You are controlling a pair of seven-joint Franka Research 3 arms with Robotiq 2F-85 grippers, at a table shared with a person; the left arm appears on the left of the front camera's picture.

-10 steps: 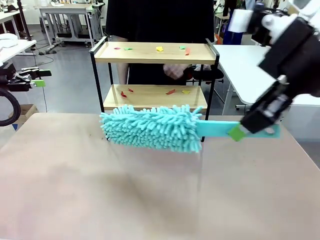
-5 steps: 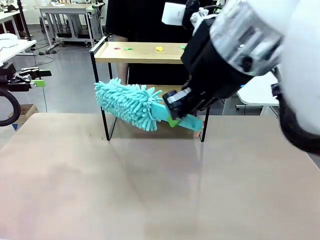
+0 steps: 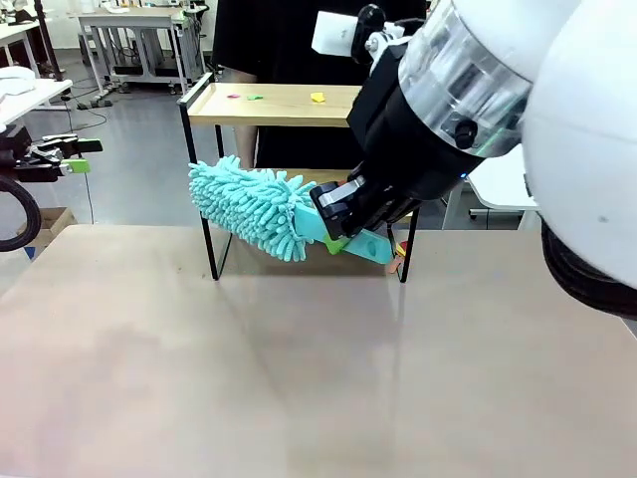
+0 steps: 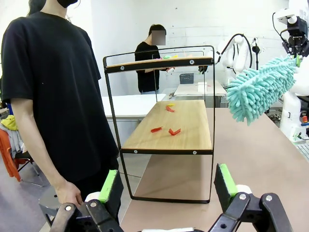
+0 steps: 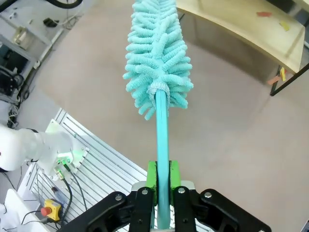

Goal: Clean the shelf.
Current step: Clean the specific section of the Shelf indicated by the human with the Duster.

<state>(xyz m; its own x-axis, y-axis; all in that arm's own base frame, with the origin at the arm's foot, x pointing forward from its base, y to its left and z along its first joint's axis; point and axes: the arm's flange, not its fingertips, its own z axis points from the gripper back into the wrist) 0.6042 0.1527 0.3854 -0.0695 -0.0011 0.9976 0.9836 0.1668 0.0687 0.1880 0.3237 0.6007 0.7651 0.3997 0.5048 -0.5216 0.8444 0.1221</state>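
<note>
- The right gripper (image 3: 343, 234) is clamped on the thin handle of a turquoise duster (image 3: 259, 209), and the pads grip it far from the fluffy head. A sideways push on the head could twist the handle in the pads or lever it loose.
- The shelf (image 3: 279, 100) stands upright at the far edge of the table (image 3: 299, 378), about the middle, with a person (image 4: 53, 96) just behind it. It looks light on its thin black frame. A firm sweep away from the robot might slide it off that edge or tip it toward the person.
- In the left wrist view the duster head (image 4: 258, 87) hangs on the near side of the shelf, apart from the frame, at a height between the two boards. On the way in, the fibres could snag a post or a raised end rail and drag the shelf along.
- Red scraps (image 4: 166, 130) lie on the lower board and more coloured scraps (image 3: 318, 97) on the top one. A fast stroke would likely scatter them over the far edge, or drop the top ones onto the board below — more to clean.
- The bulky right arm sits close to the top board's right end, so a careless wrist turn might knock it.
- The left gripper (image 4: 166, 186) has its fingers apart and holds nothing, off toward the table's left edge, so it isn't steadying the shelf.
</note>
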